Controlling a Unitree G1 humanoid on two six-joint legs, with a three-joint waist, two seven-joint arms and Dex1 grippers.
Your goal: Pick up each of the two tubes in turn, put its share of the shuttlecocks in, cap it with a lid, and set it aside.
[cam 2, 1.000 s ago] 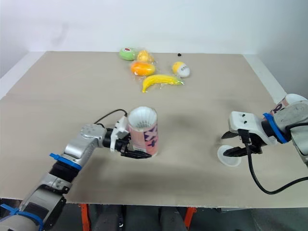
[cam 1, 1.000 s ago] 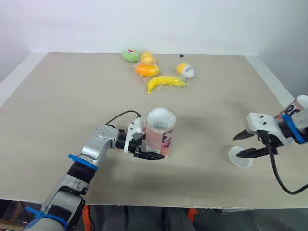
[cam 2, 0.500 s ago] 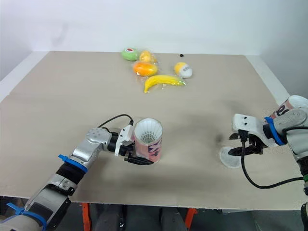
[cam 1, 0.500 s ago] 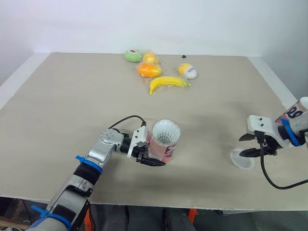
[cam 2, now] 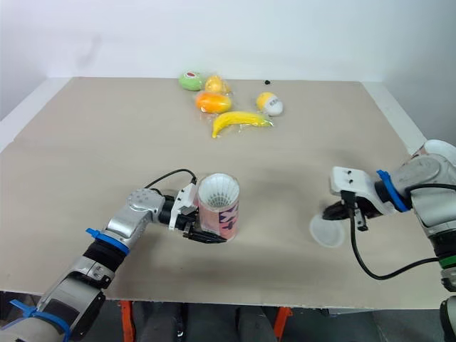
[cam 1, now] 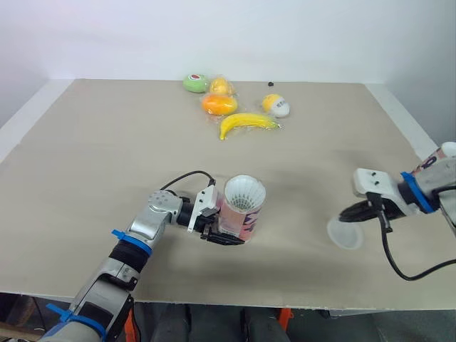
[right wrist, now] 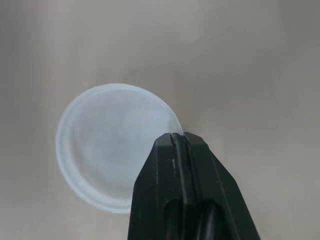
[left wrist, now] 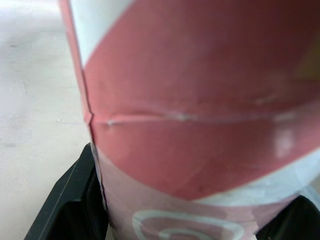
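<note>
Overhead, from the left eye view, a tube [cam 1: 241,211] stands upright on the counter [cam 1: 107,157], near the front edge and about midway across. Its pink-and-white wall is clamped low down between the left jaws, which reach in from the robot's left. The white feathers of a shuttlecock [cam 1: 244,192] show in its open mouth. Well to the right, the right jaws pinch the edge of a clear round lid [cam 1: 345,234], which hangs tilted; whether it touches the counter cannot be told. Behind the right arm, at the counter's right edge, part of a second tube [cam 1: 433,161] peeps out. Along the far side lie a banana [cam 1: 246,122], an orange [cam 1: 218,104], a green fruit [cam 1: 193,83], a yellow fruit [cam 1: 221,86] and a yellow-and-white egg-shaped thing [cam 1: 275,105], all close together and well apart from the tube.

From the right eye view the layout is the same: tube in the left jaws, lid at the tip of the right jaws, fruit at the back.

Up close in the left wrist view, the tube's red and white wall sits between the black fingers [left wrist: 65,210], pressed against both, with bare counter beside it.

Finally, in the right wrist view, the two black fingers [right wrist: 185,190] are closed together on the lid's rim, the disc spreading out to one side over the counter.
</note>
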